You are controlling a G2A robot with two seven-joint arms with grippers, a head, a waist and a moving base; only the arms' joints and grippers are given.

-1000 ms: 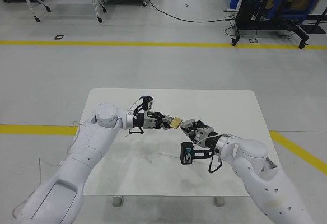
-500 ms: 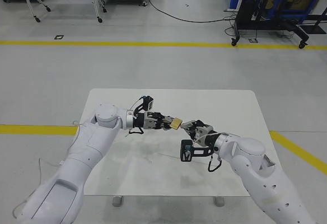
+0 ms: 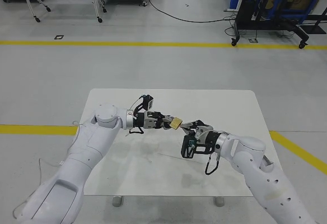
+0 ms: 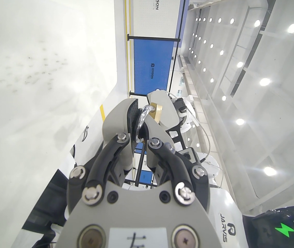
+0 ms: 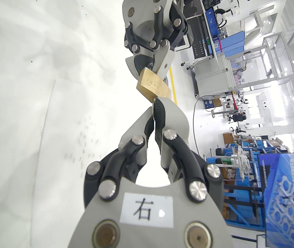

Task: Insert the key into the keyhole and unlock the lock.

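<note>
A small brass padlock [image 3: 176,122] hangs above the middle of the white table [image 3: 230,106]. My left gripper [image 3: 168,122] is shut on its silver shackle [image 4: 142,119], with the brass body [image 4: 158,112] sticking out past the fingertips. In the right wrist view the padlock [image 5: 153,86] points its underside at my right gripper [image 5: 155,107], which is shut on the key. Just a sliver of the key [image 5: 153,100] shows at the fingertips, touching the lock's underside. I cannot tell how far it sits in the keyhole. From above, the right gripper [image 3: 187,126] is right beside the lock.
Both arms meet above the table's centre, well off its surface. The tabletop around them is bare white with faint smudges. Beyond the table's edge lies grey floor with yellow lines [image 3: 29,129].
The right wrist has turned and its fingertips have stayed right at the padlock. The left arm and padlock have stayed put.
</note>
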